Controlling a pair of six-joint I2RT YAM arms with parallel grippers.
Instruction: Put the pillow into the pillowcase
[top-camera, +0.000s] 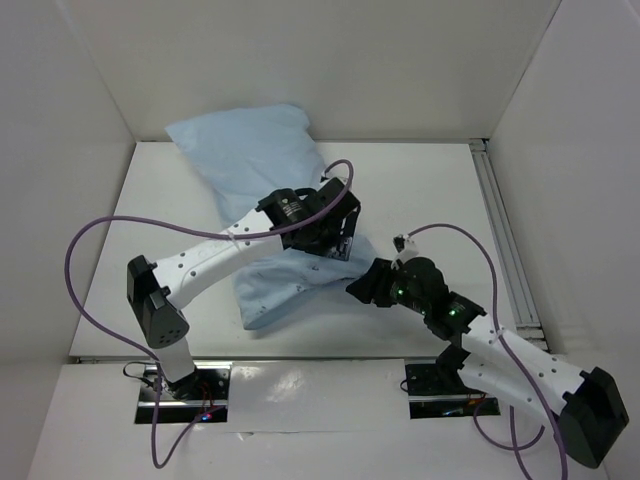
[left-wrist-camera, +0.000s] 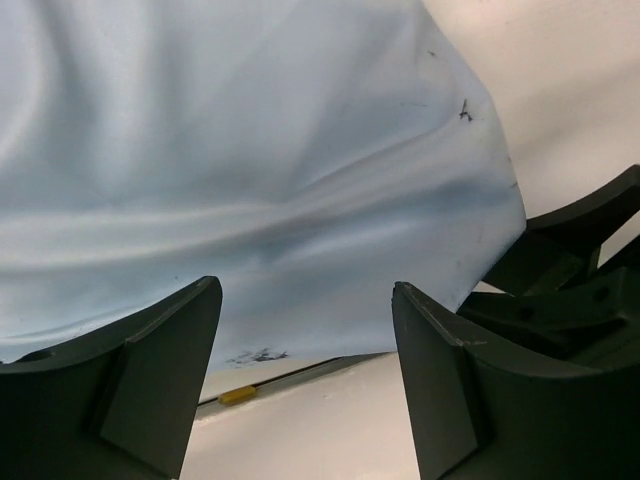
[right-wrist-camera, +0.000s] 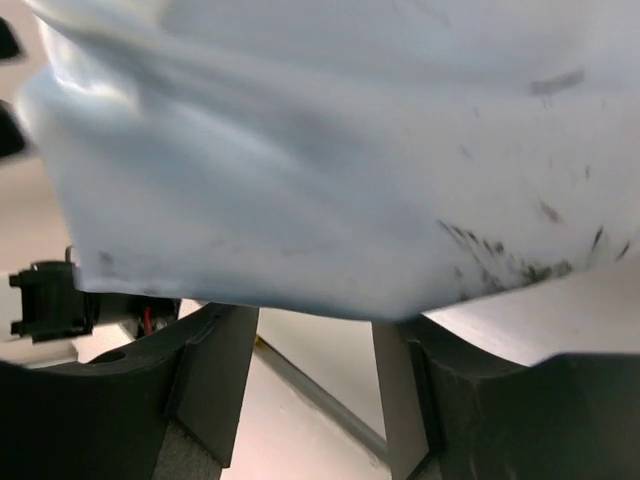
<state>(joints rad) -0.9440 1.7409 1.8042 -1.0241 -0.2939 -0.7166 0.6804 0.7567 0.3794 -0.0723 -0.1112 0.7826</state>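
Note:
The light blue pillowcase (top-camera: 245, 155) lies plump and wrinkled from the back left toward the table's middle. No white pillow shows in any view. My left gripper (top-camera: 335, 240) is over the pillowcase's near right part. In the left wrist view it (left-wrist-camera: 305, 290) is open, with blue cloth (left-wrist-camera: 250, 150) just beyond the tips and nothing between the fingers. My right gripper (top-camera: 358, 287) is at the pillowcase's near right corner. In the right wrist view it (right-wrist-camera: 315, 320) is open, and the cloth's edge (right-wrist-camera: 300, 150) hangs over its fingertips.
White walls enclose the table on the left, back and right. A metal rail (top-camera: 505, 240) runs along the right side. Purple cables loop from both arms. The right gripper's black body (left-wrist-camera: 570, 270) is close beside the left gripper's right finger.

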